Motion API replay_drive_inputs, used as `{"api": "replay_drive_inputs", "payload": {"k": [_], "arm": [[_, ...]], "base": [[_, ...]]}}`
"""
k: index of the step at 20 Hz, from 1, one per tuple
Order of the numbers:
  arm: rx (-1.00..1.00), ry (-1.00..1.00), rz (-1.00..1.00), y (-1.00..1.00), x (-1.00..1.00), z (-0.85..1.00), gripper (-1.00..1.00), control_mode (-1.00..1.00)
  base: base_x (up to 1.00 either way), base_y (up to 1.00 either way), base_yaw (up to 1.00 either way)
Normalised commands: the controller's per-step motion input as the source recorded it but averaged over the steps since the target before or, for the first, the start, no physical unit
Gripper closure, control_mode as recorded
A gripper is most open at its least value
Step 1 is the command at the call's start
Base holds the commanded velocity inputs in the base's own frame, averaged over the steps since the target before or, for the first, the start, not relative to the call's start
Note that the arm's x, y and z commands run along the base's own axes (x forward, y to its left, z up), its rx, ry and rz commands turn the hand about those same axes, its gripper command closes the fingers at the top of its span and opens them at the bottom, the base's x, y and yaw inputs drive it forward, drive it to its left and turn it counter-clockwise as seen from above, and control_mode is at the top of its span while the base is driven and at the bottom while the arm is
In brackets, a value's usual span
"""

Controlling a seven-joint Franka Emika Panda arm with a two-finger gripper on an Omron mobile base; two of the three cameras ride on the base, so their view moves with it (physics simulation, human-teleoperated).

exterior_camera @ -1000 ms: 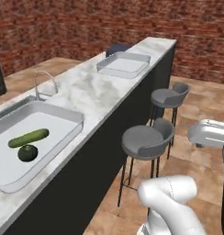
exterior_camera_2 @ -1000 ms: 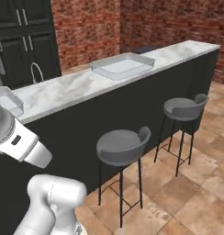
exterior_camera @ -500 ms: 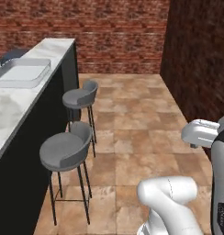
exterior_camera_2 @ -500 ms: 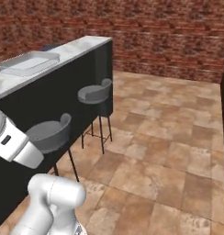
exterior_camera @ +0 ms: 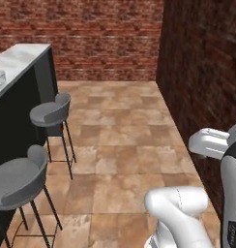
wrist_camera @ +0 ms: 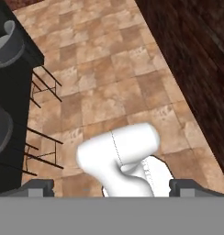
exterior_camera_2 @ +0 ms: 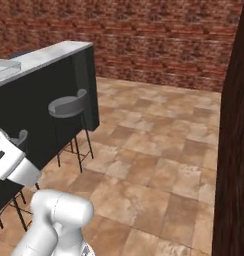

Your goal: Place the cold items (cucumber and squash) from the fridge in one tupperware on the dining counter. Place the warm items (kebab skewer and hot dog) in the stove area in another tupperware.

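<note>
- The landmark is the long white-marble dining counter (exterior_camera: 21, 57) with its black front; in the left base view it runs along the left edge, and in the right base view its end stands at upper left.
- The two-finger gripper (wrist_camera: 111, 187) hangs over bare terracotta floor tiles (wrist_camera: 109, 96), its dark fingertips (wrist_camera: 38, 187) spread wide apart with nothing between them.
- In the hand view the black front of the counter and the two round grey bar stools (exterior_camera: 48, 114) lie off to the gripper's left; a dark brick wall (exterior_camera: 202, 72) rises to its right.
- A clear shallow tupperware tray (exterior_camera_2: 3, 67) rests on the counter top, its corner just in sight at the far left of the right base view. I cannot tell whether anything lies in it.
- The coming move likely turns on this: the gripper points away from the counter, toward open floor, so the warm items by the stove must lie somewhere beyond the present view.
- Compared with a second ago, the whole scene has swung: the counter filled the middle then, with the cucumber and squash lying in a nearer tray. That is the base turning, not the things moving.
</note>
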Motion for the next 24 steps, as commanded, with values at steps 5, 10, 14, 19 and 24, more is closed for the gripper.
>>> {"api": "replay_drive_inputs", "payload": {"k": [5, 10, 14, 19, 24], "arm": [[0.00, 0.00, 0.00, 0.00, 0.00, 0.00, -1.00, 1.00], [0.00, 0.00, 0.00, 0.00, 0.00, 0.00, -1.00, 1.00], [0.00, 0.00, 0.00, 0.00, 0.00, 0.00, -1.00, 1.00], [0.00, 0.00, 0.00, 0.00, 0.00, 0.00, -1.00, 1.00], [0.00, 0.00, 0.00, 0.00, 0.00, 0.00, -1.00, 1.00]], "base": [[1.00, -0.57, 0.09], [1.00, -0.46, 0.15], [1.00, -0.43, 0.26], [1.00, -0.44, 0.31], [1.00, -0.43, 0.26]]}}
